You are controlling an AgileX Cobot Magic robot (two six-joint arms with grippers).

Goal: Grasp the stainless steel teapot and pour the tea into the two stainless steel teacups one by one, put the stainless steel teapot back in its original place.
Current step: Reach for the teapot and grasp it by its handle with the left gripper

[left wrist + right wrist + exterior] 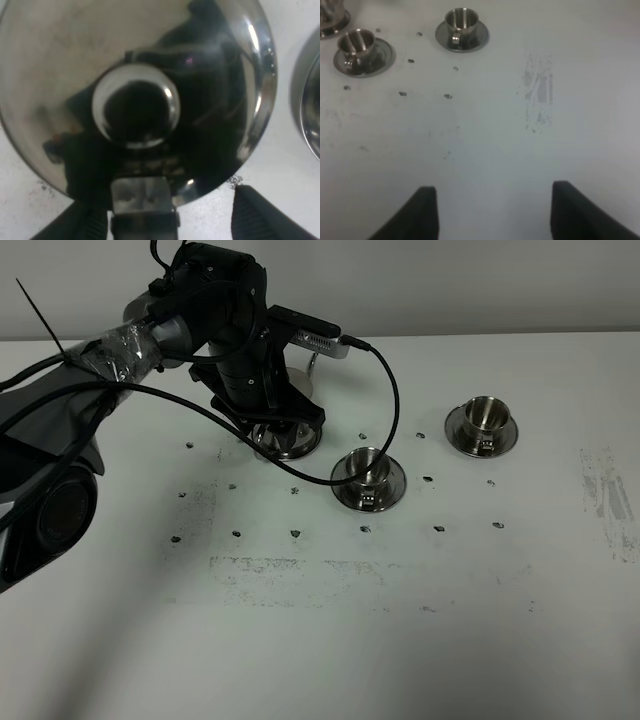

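Observation:
The stainless steel teapot (288, 440) stands at the back left, mostly hidden under my left gripper (278, 418). The left wrist view shows its lid and knob (135, 107) from above. Its loop handle (144, 200) lies between the two spread fingers of the left gripper (167, 207), which is open and not touching it. The two steel teacups on saucers stand to the right, one near (370, 478) and one farther (482, 425). Both also show in the right wrist view (357, 50) (461, 27). My right gripper (492, 200) is open and empty. No tea is visible.
A shiny rim (331, 22) under the teapot shows at the corner of the right wrist view. A black cable (392, 390) loops from the left arm over the near cup. Small dark marks and scuffs (605, 490) dot the white table.

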